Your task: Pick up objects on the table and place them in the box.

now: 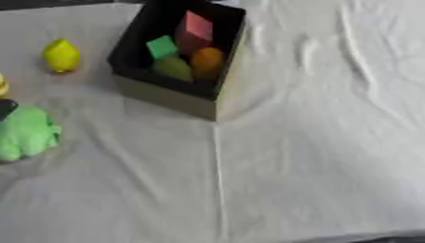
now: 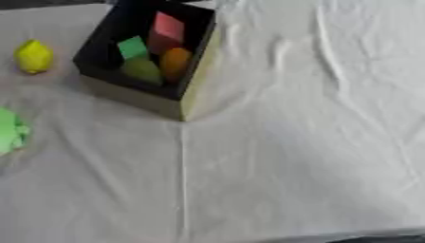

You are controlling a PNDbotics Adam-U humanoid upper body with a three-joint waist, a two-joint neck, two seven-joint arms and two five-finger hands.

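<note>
Left eye view: white-clothed worktop [image 1: 315, 166] nearest, wrinkled. Box [image 1: 137, 57] at upper middle, black inside, holding red block [image 1: 196, 29], green block [image 1: 162, 46], orange piece [image 1: 207, 60] and a greenish piece [image 1: 172, 68]. Left of box: yellow lemon [image 1: 61, 55]; below-left of box: fluffy green thing [image 1: 27, 132], a dark part [image 1: 5, 108] touching its top – hand or not, cannot tell.

Right eye view: same box, lemon to its left, green thing cut off at edge

Dark tip [image 1: 5, 108] at left edge, unidentifiable; no hand visible.
</note>
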